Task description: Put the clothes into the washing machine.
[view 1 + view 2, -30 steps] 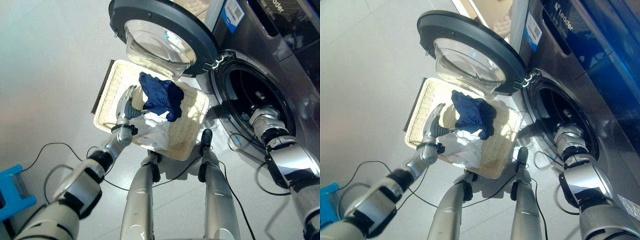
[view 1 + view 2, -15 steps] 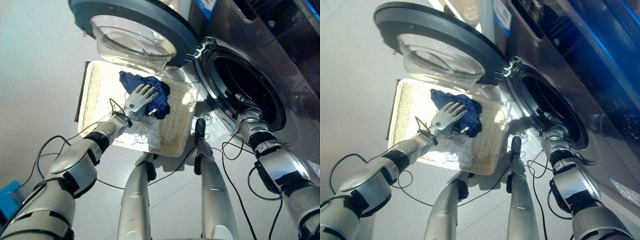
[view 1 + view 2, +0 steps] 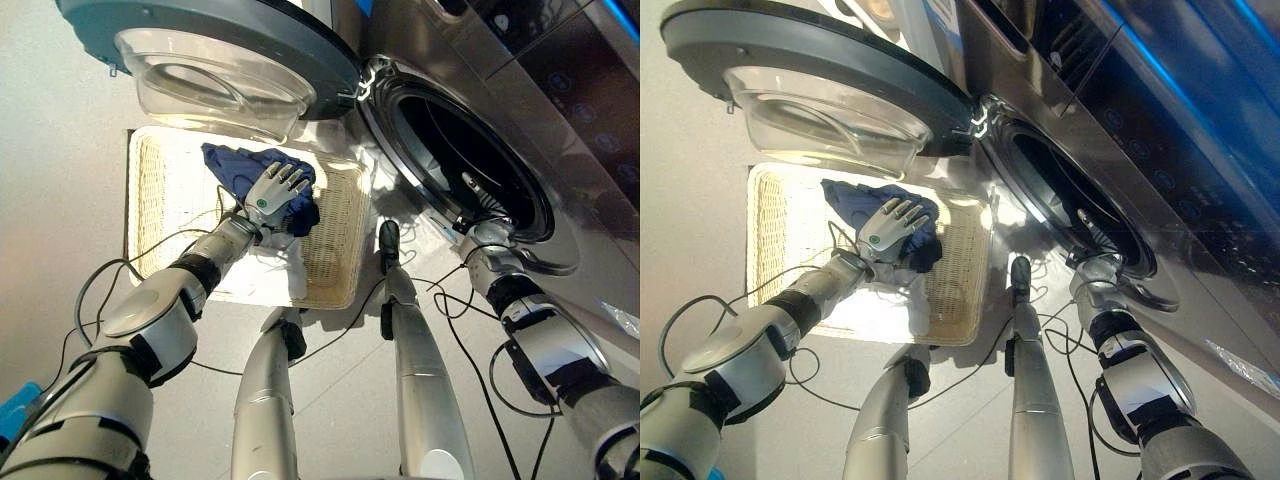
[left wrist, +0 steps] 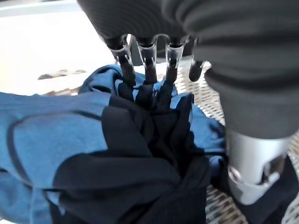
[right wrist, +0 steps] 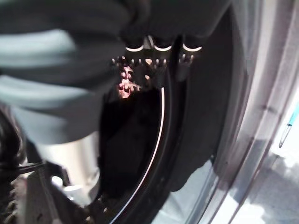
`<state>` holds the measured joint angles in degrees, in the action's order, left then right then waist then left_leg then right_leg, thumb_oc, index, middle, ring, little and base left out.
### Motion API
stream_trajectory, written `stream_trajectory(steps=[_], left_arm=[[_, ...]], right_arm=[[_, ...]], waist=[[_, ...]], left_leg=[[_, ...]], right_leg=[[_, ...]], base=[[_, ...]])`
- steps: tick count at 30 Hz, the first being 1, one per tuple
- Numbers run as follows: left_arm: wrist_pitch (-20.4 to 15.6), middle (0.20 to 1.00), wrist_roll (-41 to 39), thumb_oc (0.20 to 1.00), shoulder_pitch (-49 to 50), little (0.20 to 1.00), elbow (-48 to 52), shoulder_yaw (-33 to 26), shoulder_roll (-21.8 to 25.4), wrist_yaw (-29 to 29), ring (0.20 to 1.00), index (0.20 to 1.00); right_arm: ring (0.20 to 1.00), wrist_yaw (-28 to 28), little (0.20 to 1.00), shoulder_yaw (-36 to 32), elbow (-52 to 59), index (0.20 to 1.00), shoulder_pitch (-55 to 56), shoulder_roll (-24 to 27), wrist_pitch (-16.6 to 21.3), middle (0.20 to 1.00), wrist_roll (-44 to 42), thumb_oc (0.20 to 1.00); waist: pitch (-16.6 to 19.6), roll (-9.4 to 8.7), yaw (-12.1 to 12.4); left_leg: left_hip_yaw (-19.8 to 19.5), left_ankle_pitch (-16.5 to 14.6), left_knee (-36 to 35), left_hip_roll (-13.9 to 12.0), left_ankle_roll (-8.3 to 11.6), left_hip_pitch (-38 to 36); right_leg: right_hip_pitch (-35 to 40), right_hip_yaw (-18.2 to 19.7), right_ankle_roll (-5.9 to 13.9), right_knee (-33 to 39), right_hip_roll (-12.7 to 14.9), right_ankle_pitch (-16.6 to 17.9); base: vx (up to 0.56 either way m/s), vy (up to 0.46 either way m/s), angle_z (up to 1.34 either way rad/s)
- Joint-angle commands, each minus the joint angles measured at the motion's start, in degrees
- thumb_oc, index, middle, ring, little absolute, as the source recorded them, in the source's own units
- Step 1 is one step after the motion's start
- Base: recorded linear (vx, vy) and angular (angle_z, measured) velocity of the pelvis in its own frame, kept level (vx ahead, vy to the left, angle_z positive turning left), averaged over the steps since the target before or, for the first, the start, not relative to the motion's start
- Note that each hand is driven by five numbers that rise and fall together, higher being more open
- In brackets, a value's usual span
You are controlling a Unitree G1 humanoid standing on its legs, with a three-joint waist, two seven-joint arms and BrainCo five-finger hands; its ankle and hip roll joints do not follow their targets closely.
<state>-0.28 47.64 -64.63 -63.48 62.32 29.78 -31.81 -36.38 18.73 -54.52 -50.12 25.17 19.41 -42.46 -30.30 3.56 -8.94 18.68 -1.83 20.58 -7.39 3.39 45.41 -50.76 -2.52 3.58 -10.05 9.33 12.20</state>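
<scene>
The left hand (image 3: 270, 196) reaches into the wicker basket (image 3: 335, 225) on the floor and lies on the dark blue garment (image 3: 240, 165). In the left wrist view its dark-tipped fingers (image 4: 145, 74) stretch out straight and press into the bunched folds of the blue cloth, the thumb set apart at the side; the fingers are spread, not curled round the fabric. A white garment (image 3: 275, 280) lies flat in the basket nearer the robot, partly under the left forearm, just beside the blue one.

The right hand (image 3: 478, 258) is at the lower rim of the washing machine's (image 3: 560, 130) round opening, its wrist at the door seal. In the right wrist view its fingers (image 5: 156, 63) point into the dark drum (image 3: 460, 165), but whether they are straight or curled cannot be told.

Beyond the basket the washing machine's door (image 3: 220, 60) stands swung wide open above the basket's far edge, its clear bulging window facing down. The machine's dark front panel carries small markings, too small to read
</scene>
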Motion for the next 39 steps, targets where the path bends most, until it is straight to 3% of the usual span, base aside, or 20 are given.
stream_trajectory(steps=[1,6,7,8,9,10,11,13,16,17,18,19,21,23,24,26,27,29,30,39], left_arm=[[4.30,1.000,3.84,1.000,-2.25,1.000,-0.52,-0.31,1.65,1.73,1.000,1.000],[7.17,1.000,7.37,1.000,-3.07,1.000,-1.86,-0.57,2.34,7.49,1.000,1.000],[7.99,1.000,7.92,1.000,-2.18,1.000,-2.22,-0.17,2.22,9.23,1.000,1.000],[8.34,1.000,8.09,1.000,-2.81,1.000,-2.48,-0.27,2.49,10.05,1.000,1.000],[8.66,1.000,8.85,1.000,-2.07,1.000,-2.70,0.04,2.39,11.06,1.000,1.000],[9.20,1.000,9.41,1.000,-2.95,1.000,-2.93,-0.03,2.89,12.07,1.000,1.000],[9.31,1.000,9.74,1.000,-2.37,1.000,-2.99,0.23,2.81,13.26,1.000,1.000],[10.37,1.000,12.29,1.000,-3.29,1.000,-3.66,-0.09,3.16,17.36,1.000,1.000],[11.26,1.000,14.08,1.000,-2.57,1.000,-4.39,0.13,2.87,19.52,1.000,1.000],[11.31,1.000,14.80,1.000,-2.98,1.000,-5.03,0.33,3.11,22.76,1.000,1.000],[11.50,1.000,14.84,1.000,-3.74,1.000,-5.05,0.16,3.35,22.95,1.000,1.000],[11.90,1.000,14.65,1.000,-3.02,1.000,-5.33,0.33,3.21,24.24,1.000,1.000],[12.45,1.000,13.66,1.000,-3.77,1.000,-5.71,0.31,3.58,26.24,1.000,1.000],[11.88,0.200,12.41,0.200,-3.01,0.200,-6.00,0.26,3.55,26.17,0.200,0.200],[11.07,0.200,12.04,0.200,-3.91,0.200,-6.08,0.12,3.84,25.52,0.200,0.200],[10.08,0.200,12.04,0.200,-3.32,0.200,-6.42,0.36,3.60,23.20,0.200,0.200],[9.58,0.200,12.20,0.200,-4.16,0.200,-6.54,0.11,3.90,22.33,0.200,0.200],[7.53,0.200,12.49,0.200,-4.22,0.200,-6.68,0.33,3.69,18.40,0.200,0.200],[6.43,0.200,12.61,0.200,-5.44,0.200,-6.73,0.00,4.29,15.91,0.200,0.200],[-0.71,0.200,8.10,0.200,-5.59,0.200,-4.49,-1.88,6.64,0.76,0.200,0.200]], right_arm=[[1.000,-0.19,1.000,1.47,3.96,1.000,0.32,-0.57,3.08,1.000,-0.54,1.000],[1.000,-1.43,1.000,1.18,11.60,1.000,3.25,-0.87,6.04,1.000,-3.06,1.000],[1.000,-2.04,1.000,0.83,13.58,1.000,5.04,-1.32,7.39,1.000,-4.40,1.000],[1.000,-1.87,1.000,0.59,14.43,1.000,4.78,-1.24,8.40,1.000,-5.32,1.000],[1.000,-1.92,1.000,0.48,15.56,1.000,6.34,-1.69,9.50,1.000,-5.85,1.000],[1.000,-2.58,1.000,0.17,18.00,1.000,6.57,-1.66,10.38,1.000,-5.54,1.000],[1.000,-2.71,1.000,0.24,18.99,1.000,7.68,-1.88,10.88,1.000,-5.38,1.000],[1.000,-3.31,1.000,0.20,23.09,1.000,8.12,-2.24,11.70,1.000,-4.35,1.000],[1.000,-3.89,1.000,0.20,24.85,1.000,9.59,-2.75,12.67,1.000,-4.16,1.000],[1.000,-4.40,1.000,-0.10,26.36,1.000,10.18,-2.78,12.97,1.000,-3.48,1.000],[1.000,-4.56,1.000,-0.24,26.62,1.000,9.49,-2.59,12.93,1.000,-3.29,1.000],[1.000,-4.76,1.000,-0.17,26.82,1.000,10.25,-2.72,12.82,1.000,-3.10,1.000],[1.000,-4.60,1.000,-0.24,27.22,1.000,9.80,-2.79,12.97,1.000,-3.51,1.000],[1.000,-3.73,1.000,-0.28,26.76,1.000,10.54,-3.01,13.39,1.000,-5.10,1.000],[1.000,-3.14,1.000,-0.54,26.44,1.000,9.66,-2.83,13.95,1.000,-6.09,1.000],[1.000,-2.50,1.000,-0.47,26.03,1.000,9.97,-2.89,14.20,1.000,-6.68,1.000],[1.000,-2.37,1.000,-0.62,26.03,1.000,9.12,-2.61,14.24,1.000,-6.77,1.000],[1.000,-2.30,1.000,-0.22,25.22,1.000,8.82,-2.80,14.47,1.000,-6.63,1.000],[1.000,-1.89,1.000,-0.30,25.21,1.000,7.78,-2.43,14.40,1.000,-6.98,1.000],[1.000,-2.72,1.000,-0.11,26.33,1.000,9.50,-1.94,12.46,1.000,-4.70,1.000]], waist=[[0.51,0.28,0.12],[0.51,-0.72,-0.75],[0.51,-0.96,-0.91],[0.51,-1.13,-1.08],[0.51,-1.28,-1.10],[0.51,-1.59,-1.38],[0.51,-1.66,-1.37],[0.51,-2.00,-1.63],[0.51,-2.13,-1.46],[0.51,-2.33,-1.42],[0.51,-2.37,-1.50],[0.51,-2.45,-1.46],[0.51,-2.54,-1.56],[0.51,-2.56,-1.40],[0.51,-2.58,-1.34],[0.51,-2.59,-1.18],[0.51,-2.64,-1.21],[0.51,-2.58,-0.99],[0.51,-2.66,-1.03],[0.51,-2.41,-0.27]], left_leg=[[2.20,6.04,-8.57,3.94,3.88,-0.16],[2.83,6.75,-8.88,3.42,4.19,1.66],[1.98,5.48,-8.70,3.32,4.89,0.66],[2.77,6.87,-8.95,3.23,4.37,2.38],[1.97,5.61,-8.76,3.20,4.99,1.24],[2.80,7.04,-9.02,3.03,4.48,3.40],[1.94,5.76,-8.87,3.02,5.04,2.20],[2.30,7.34,-9.03,2.84,4.53,4.94],[1.23,6.00,-8.57,2.73,5.08,4.27],[0.82,5.77,-7.89,2.46,5.06,5.11],[1.59,7.09,-8.07,2.41,4.50,6.65],[0.67,5.64,-7.66,2.41,5.09,5.31],[1.07,6.84,-7.45,2.34,4.46,7.15],[0.05,5.33,-6.83,2.30,4.99,5.79],[0.87,6.70,-7.06,2.19,4.45,7.14],[0.10,5.32,-6.70,2.15,5.14,5.47],[0.86,6.68,-6.98,2.13,4.60,6.81],[0.09,5.24,-6.76,2.05,5.25,4.81],[0.81,6.56,-6.90,2.07,4.73,5.85],[1.04,6.28,-7.28,1.93,4.83,1.39]], right_leg=[[1.25,-6.67,4.68,-3.33,-3.32,-5.65],[-0.64,-6.31,4.86,-3.20,-3.73,-5.07],[0.46,-6.06,5.47,-3.43,-3.79,-6.23],[-1.27,-6.16,5.00,-2.98,-3.76,-4.84],[-0.13,-6.01,5.58,-3.34,-3.87,-6.01],[-2.39,-6.09,5.13,-2.93,-3.80,-4.48],[-1.19,-5.97,5.68,-3.34,-3.83,-5.69],[-3.92,-5.90,5.22,-3.14,-3.75,-4.32],[-3.10,-5.88,5.73,-3.68,-3.48,-5.58],[-3.85,-5.88,5.76,-4.31,-3.17,-5.71],[-5.42,-6.04,5.24,-3.97,-3.11,-4.42],[-4.03,-5.91,5.80,-4.44,-3.09,-5.71],[-5.90,-5.93,5.27,-4.46,-2.95,-4.46],[-4.52,-5.89,5.86,-5.27,-2.82,-5.77],[-5.83,-6.30,5.31,-4.83,-2.59,-4.39],[-4.02,-6.36,5.88,-5.21,-2.52,-5.67],[-5.38,-6.61,5.34,-4.82,-2.43,-4.41],[-3.39,-6.80,5.95,-5.48,-2.22,-5.87],[-4.45,-7.04,5.38,-5.07,-2.12,-4.53],[-0.30,-7.97,5.21,-5.87,-1.53,-5.67]], base=[[-0.01,0.007,-0.08],[0.01,0.007,-0.01],[0.00,0.000,0.00],[0.05,0.005,-0.04],[-0.04,-0.034,-0.06],[0.05,-0.002,-0.09],[0.00,-0.015,-0.07],[-0.03,-0.021,-0.05],[0.02,-0.050,-0.01],[-0.04,-0.064,0.04],[0.00,-0.054,0.04],[-0.05,-0.027,0.00],[0.00,0.000,0.00],[-0.01,-0.024,0.00],[-0.03,-0.044,-0.01],[-0.01,-0.019,0.01],[-0.07,-0.025,0.04],[-0.04,-0.006,-0.01],[-0.03,-0.004,-0.04],[-0.02,0.000,0.00]])
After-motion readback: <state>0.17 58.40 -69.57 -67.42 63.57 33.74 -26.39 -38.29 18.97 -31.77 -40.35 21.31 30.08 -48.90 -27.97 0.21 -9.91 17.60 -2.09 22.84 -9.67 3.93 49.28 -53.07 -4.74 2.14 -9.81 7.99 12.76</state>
